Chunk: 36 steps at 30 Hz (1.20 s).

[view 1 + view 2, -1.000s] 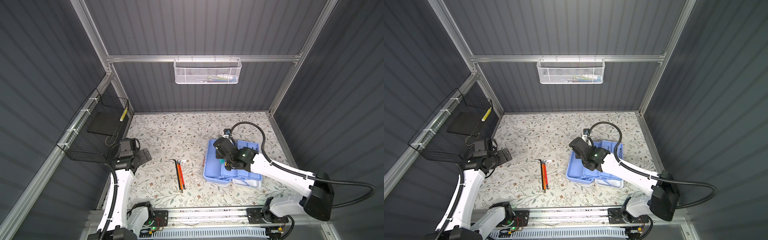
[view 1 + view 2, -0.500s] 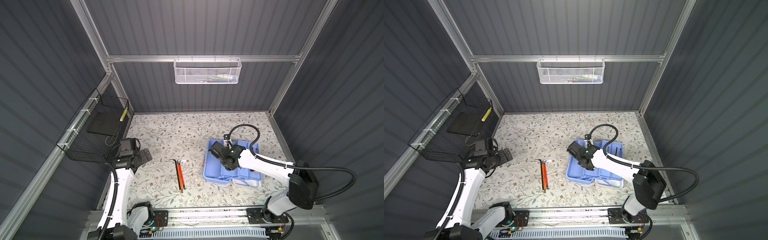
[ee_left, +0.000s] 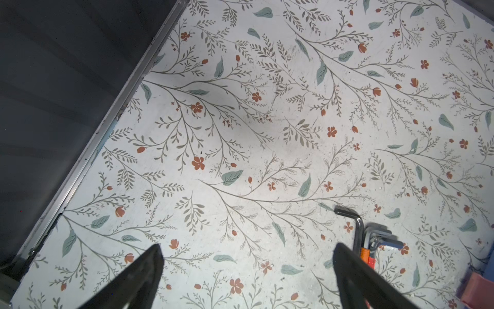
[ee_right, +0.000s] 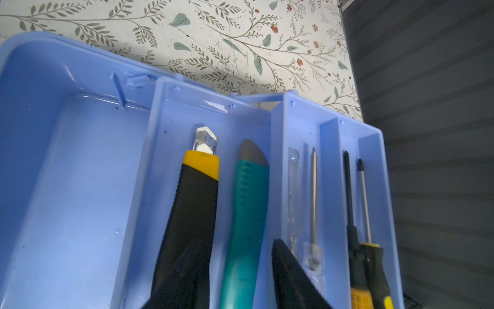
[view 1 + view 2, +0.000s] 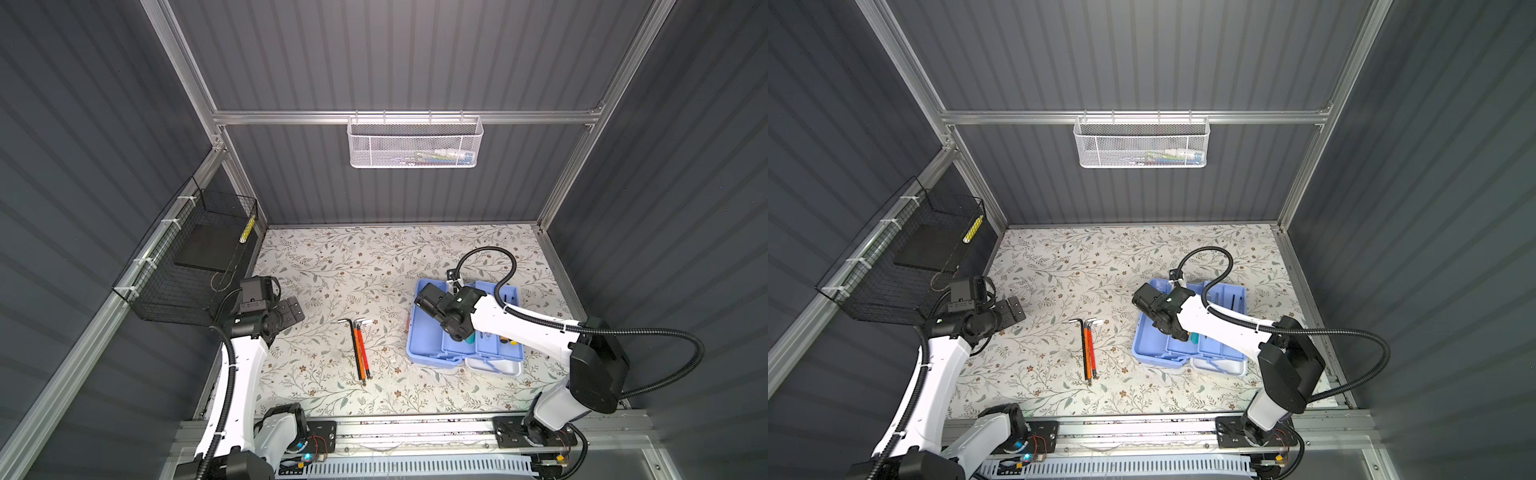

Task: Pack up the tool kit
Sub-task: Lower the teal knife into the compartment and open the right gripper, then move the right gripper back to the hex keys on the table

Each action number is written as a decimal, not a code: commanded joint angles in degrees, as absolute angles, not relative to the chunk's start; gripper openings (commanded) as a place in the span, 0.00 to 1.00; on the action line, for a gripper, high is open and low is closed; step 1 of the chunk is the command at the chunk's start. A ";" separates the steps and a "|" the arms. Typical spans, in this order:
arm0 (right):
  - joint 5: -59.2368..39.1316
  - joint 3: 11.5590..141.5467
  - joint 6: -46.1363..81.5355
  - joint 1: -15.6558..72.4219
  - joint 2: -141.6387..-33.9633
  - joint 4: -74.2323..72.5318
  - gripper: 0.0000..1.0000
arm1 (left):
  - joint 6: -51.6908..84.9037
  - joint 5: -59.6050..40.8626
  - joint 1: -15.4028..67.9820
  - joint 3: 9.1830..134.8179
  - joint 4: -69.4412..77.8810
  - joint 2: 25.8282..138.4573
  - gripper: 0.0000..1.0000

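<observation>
Blue plastic, thin-walled and light by the look of it: the tool kit (image 5: 428, 353) sits open on the worktop (image 5: 353, 266) directly under the right jaws, with its white lid (image 5: 494, 368) lying flat on the side towards that arm's base. I expect the box to skid if nudged, so I would hold it by a rim or the handle, never by a tray wall. The stepped trays (image 4: 328, 125) hang on slim links and will probably swing under a push.

A teal cutter (image 4: 251, 192) lies between the right jaws. They stand partly apart astride it with tray showing on both sides, so I judge they grip nothing. A black and yellow cutter (image 4: 197, 192) lies just beside it, under one jaw from my angle. Both look stiff with ribbed grips, best pinched mid-body and away from the blade end. The screwdrivers (image 4: 350, 192) lie outboard of the other jaw. They are thin and round, and likely to roll.

The hex keys (image 5: 359, 349) lie loose on the worktop, just past one of the left jaws, which are spread wide and empty. The keys are slim, slick steel rods, so I would pinch across the orange sleeves.

The floral worktop looks smooth and scuffed, and small things may slide on it. Ribbed grey walls (image 5: 395, 62) close in on three sides. A black wire basket (image 5: 187, 266) hangs close behind the left jaws, and a white mesh basket (image 5: 415, 143) hangs high on the back wall.
</observation>
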<state>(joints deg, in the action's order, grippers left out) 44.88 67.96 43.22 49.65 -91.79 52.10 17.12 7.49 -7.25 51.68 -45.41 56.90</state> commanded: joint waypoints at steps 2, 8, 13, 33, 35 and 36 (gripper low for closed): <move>46.34 70.64 42.53 49.73 -92.19 53.72 0.52 | 16.79 7.64 -7.73 53.09 -45.62 56.47 1.00; 33.98 71.04 29.10 53.80 -88.03 36.79 0.55 | 16.87 7.50 -7.73 53.06 -45.53 56.25 1.00; 14.51 71.72 26.31 57.60 -92.38 21.25 0.53 | 16.94 7.66 -7.73 53.20 -45.62 56.07 0.99; 7.08 96.63 27.18 62.09 -125.29 29.24 0.38 | 16.00 3.38 -7.73 52.63 -44.55 54.71 0.99; 6.80 96.81 27.20 62.11 -125.63 29.74 0.37 | 16.00 3.22 -7.73 52.61 -44.52 54.93 0.99; 6.63 97.16 27.28 62.10 -125.96 30.20 0.37 | 16.00 2.89 -7.73 52.64 -44.47 55.14 1.00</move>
